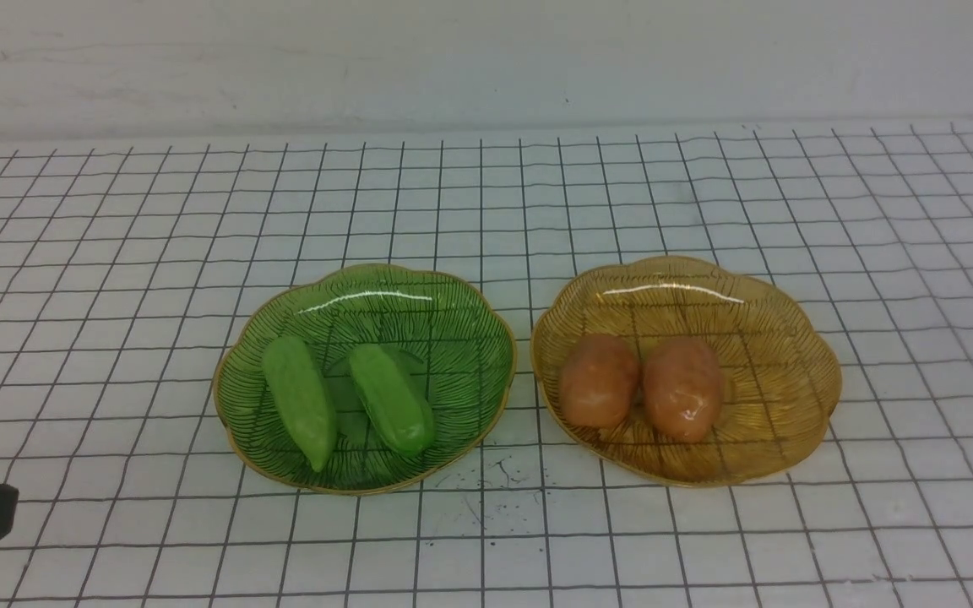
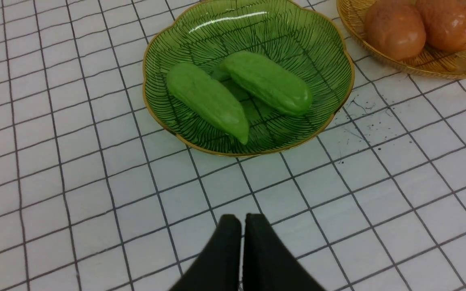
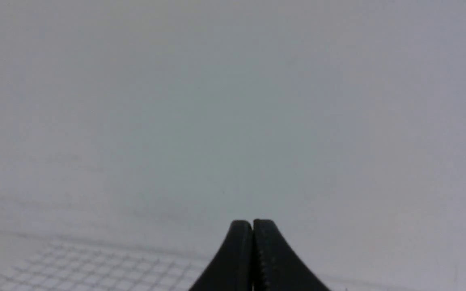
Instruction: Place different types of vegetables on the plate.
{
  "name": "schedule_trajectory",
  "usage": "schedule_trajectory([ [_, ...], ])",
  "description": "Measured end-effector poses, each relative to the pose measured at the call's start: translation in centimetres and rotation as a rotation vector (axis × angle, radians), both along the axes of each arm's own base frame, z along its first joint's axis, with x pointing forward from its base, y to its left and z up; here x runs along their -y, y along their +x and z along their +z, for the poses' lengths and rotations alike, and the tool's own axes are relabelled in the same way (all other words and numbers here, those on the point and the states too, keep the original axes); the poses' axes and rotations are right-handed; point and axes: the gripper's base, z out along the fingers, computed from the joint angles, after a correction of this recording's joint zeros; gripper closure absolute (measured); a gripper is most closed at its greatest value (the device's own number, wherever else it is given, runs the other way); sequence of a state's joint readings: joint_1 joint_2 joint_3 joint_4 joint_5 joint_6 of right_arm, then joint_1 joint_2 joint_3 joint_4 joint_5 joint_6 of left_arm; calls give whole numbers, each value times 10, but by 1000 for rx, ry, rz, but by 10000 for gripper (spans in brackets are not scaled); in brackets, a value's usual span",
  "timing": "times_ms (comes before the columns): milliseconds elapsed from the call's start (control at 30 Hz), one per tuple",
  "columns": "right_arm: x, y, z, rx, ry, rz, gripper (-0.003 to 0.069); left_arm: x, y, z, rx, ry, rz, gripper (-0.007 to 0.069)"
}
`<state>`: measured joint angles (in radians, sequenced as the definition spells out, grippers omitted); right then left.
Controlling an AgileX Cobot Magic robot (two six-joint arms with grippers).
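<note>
Vegetables (image 1: pixel 682 388): four pieces, sorted by kind onto two plates; none lies on the bare cloth, so the task looks complete.
Worktop (image 1: pixel 115 253): white gridded cloth, wrinkled, with dark specks just on the robot's side of the green plate.
Green plate (image 1: pixel 402 308): ribbed glass with a gold scalloped rim; judged brittle and slick.
Amber plate (image 1: pixel 765 338): same make, just beside the green plate on its right, rims apart.
Nearer lump (image 1: pixel 598 380): orange-brown, potato-like, in the amber plate on the side towards the green plate.
Farther lump (image 1: pixel 682 388): seems to touch the nearer lump; it is glossy, probably light hollow plastic, stiff and slippery. Best gripped across its short middle.
Left cucumber piece (image 1: pixel 301 401): matt light green, inside the green plate, pointed tip towards the robot.
Right cucumber piece (image 1: pixel 391 411): alongside the left cucumber piece, shinier. Both are likely light. Grip across the narrow width at mid-length.
Left claw (image 2: pixel 243 220): pressed shut, holding nothing, over the cloth well short of the green plate's near rim.
Right claw (image 3: pixel 252 224): pressed shut, empty, facing a blurred wall. Its place relative to the green plate cannot be told.
</note>
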<state>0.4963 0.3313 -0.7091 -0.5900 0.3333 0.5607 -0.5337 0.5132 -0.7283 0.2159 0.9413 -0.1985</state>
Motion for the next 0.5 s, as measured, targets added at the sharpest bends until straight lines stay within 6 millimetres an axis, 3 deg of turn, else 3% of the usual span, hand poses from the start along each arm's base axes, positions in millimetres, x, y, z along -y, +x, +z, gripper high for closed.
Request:
schedule_trajectory([
  [100,6,-22,-38,124,18,48,674,1,1,1,16,-13,-6,632],
  [200,11,-28,-57,115,74,53,674,3,2,3,37,-31,-13,632],
  [500,13,-31,-60,167,12,16,674,6,-1,-1,43,-86,-35,632],
])
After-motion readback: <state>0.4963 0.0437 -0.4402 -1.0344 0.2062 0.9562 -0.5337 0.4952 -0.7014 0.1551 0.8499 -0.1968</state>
